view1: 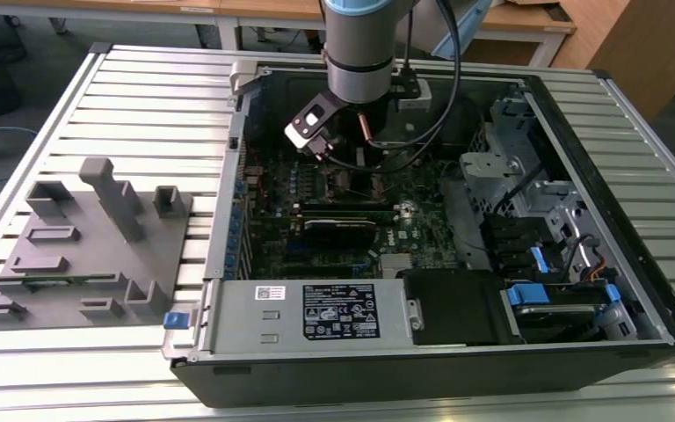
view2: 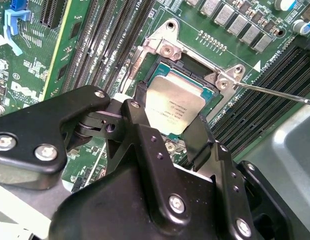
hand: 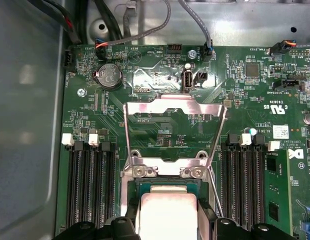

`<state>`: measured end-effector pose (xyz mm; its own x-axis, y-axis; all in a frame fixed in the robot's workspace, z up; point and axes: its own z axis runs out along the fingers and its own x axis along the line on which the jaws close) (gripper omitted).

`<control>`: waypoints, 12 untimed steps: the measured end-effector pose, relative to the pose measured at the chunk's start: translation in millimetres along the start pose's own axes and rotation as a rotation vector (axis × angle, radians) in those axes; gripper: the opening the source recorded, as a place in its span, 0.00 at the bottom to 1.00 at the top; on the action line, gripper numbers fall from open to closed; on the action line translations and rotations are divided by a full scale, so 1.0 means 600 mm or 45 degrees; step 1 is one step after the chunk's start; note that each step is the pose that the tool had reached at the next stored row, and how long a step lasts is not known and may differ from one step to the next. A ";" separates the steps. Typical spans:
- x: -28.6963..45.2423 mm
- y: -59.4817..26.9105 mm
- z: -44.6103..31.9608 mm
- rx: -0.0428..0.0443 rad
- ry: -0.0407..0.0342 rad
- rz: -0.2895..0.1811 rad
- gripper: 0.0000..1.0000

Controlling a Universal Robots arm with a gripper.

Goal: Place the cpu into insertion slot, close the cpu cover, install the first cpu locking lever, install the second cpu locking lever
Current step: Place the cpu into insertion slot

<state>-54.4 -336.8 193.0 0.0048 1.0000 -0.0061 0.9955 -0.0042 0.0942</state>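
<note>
The cpu (view2: pixel 174 100) is a silver-topped square chip lying in or just over the socket on the green motherboard. My gripper (view2: pixel 170 114) straddles it, one black finger (view2: pixel 140 97) at one edge and the other finger at the opposite edge, seemingly shut on it. In the first wrist view the cpu (hand: pixel 167 207) sits between the fingers of the gripper (hand: pixel 167 227). The cpu cover (hand: pixel 175 102), a thin silver frame, stands swung open behind the socket. A thin wire locking lever (view2: pixel 275 92) sticks out beside the socket. In the exterior view the gripper (view1: pixel 335 156) hangs inside the case.
Black memory slots (hand: pixel 90 185) flank the socket on both sides. The open computer case (view1: pixel 226 264) lies on a slatted table, with a power supply (view1: pixel 314 312) at the near side and drive bays (view1: pixel 548 237) on the exterior view's right. A grey fixture (view1: pixel 80 246) sits on the exterior view's left.
</note>
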 end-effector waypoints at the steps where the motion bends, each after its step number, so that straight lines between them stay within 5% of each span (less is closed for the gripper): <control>1: 0.000 0.000 0.000 0.000 0.0000 0.000 0.54; 12: 0.000 0.000 0.001 0.000 0.0006 0.000 0.54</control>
<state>-54.3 -336.7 192.1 0.0048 1.0000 -0.0057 0.9955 -0.0043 0.0945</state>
